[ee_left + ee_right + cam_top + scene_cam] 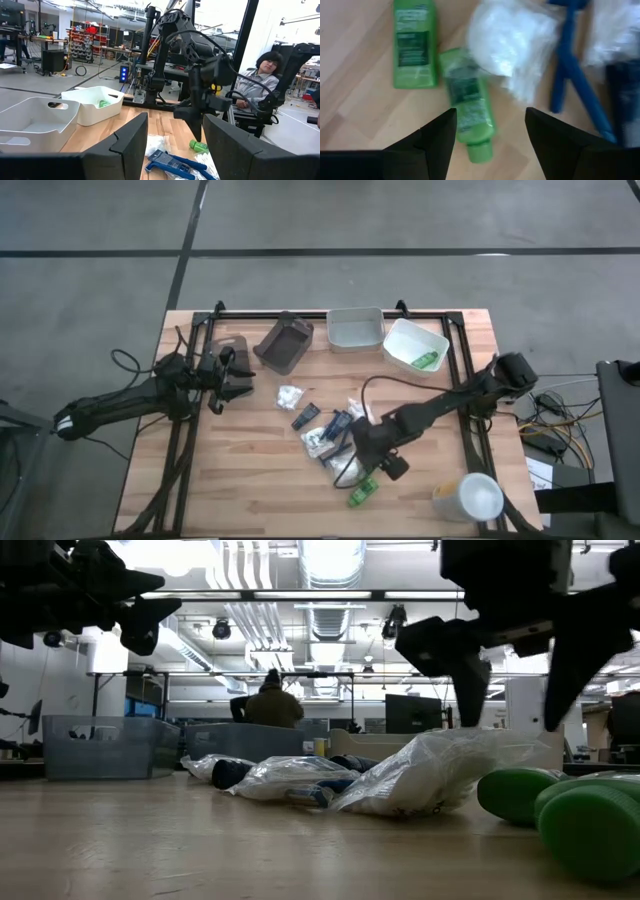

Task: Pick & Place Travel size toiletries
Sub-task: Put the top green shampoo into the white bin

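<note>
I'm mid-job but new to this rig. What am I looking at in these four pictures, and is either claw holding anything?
Two dark robot arms work at a wooden table. One picture looks straight down, one sits at table height, and one rides on each wrist. The right gripper hangs open over two green bottles beside white packets and a blue stick; it holds nothing. The left gripper waits open and empty at the table's left side. Three trays line the far edge; the white tray already has a green bottle inside. A white cup stands near the right corner.
</note>
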`<action>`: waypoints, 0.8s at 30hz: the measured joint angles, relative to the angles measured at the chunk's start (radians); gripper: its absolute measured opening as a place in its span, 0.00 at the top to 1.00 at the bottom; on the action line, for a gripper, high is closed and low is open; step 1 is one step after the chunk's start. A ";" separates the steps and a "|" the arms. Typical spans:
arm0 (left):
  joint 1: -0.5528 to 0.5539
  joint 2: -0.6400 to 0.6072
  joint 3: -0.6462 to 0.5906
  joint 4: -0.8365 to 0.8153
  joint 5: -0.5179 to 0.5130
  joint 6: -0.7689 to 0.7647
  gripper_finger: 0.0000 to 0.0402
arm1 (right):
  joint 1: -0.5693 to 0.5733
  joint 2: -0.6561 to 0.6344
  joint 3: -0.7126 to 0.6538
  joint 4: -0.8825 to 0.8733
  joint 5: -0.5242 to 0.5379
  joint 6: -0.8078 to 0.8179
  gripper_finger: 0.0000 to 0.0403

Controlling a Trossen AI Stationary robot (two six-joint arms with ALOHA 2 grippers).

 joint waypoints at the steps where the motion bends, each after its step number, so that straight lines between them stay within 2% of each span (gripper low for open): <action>1: 0.000 0.000 0.000 0.000 0.000 0.000 0.51 | 0.006 0.003 0.000 0.000 -0.005 0.000 0.42; 15: 0.000 0.000 0.000 0.000 0.000 0.000 0.51 | 0.017 0.084 -0.004 0.017 -0.029 -0.030 0.31; 19: 0.000 0.000 0.000 0.000 0.000 0.000 0.51 | 0.017 0.088 -0.005 0.024 -0.028 -0.031 0.33; 24: 0.000 0.000 0.000 0.000 0.000 0.000 0.51 | 0.017 0.087 -0.007 0.025 -0.028 -0.052 0.41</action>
